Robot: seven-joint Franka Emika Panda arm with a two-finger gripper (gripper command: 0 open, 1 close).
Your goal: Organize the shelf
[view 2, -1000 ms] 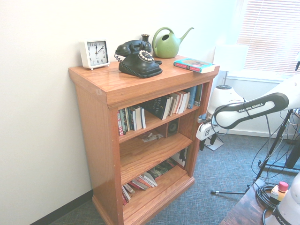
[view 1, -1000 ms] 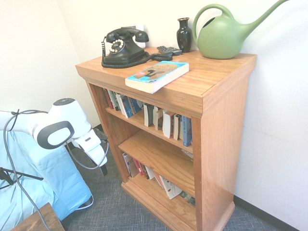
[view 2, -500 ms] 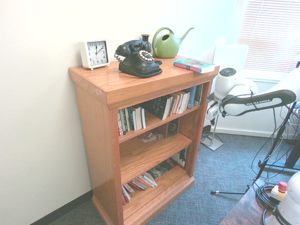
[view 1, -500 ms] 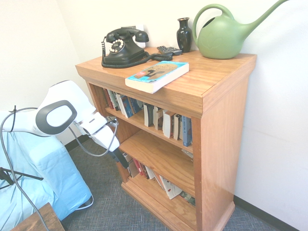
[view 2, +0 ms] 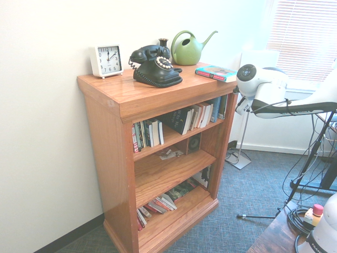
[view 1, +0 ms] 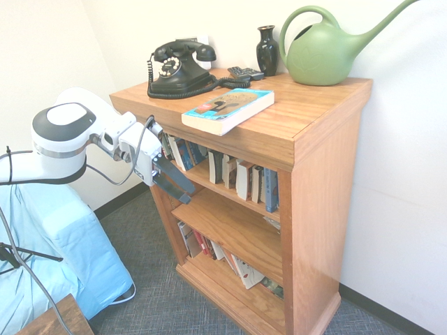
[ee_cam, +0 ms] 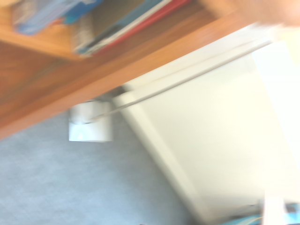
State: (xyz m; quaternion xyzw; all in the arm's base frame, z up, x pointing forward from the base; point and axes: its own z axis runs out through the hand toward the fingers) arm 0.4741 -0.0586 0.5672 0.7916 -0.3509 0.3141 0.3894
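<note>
The shelf (view 1: 318,209) (view 2: 105,153) is a honey-brown bookcase with three tiers. Rows of books (view 1: 237,178) (view 2: 181,117) fill its upper tier, and more books (view 1: 213,251) (view 2: 160,203) lean on the bottom tier. A blue-covered book (view 1: 227,109) (view 2: 217,73) lies flat on top near the front edge. My gripper (view 1: 187,194) hangs in front of the shelf's left end, level with the upper tier, open and holding nothing. In the second exterior view the shelf's side hides the fingers. The wrist view is blurred and shows the wooden shelf (ee_cam: 70,89) and some books (ee_cam: 117,28).
On top stand a black dial telephone (view 1: 178,70) (view 2: 155,66), a green watering can (view 1: 321,52) (view 2: 187,48), a dark vase (view 1: 267,50) and a white clock (view 2: 106,60). A blue-covered block (view 1: 63,244) sits below the arm. A dark table corner (view 2: 274,237) is nearby.
The arm has risen from about table height and swung toward the shelf; the gripper now sits at the upper tier's left end. Nothing on the shelf has moved.
</note>
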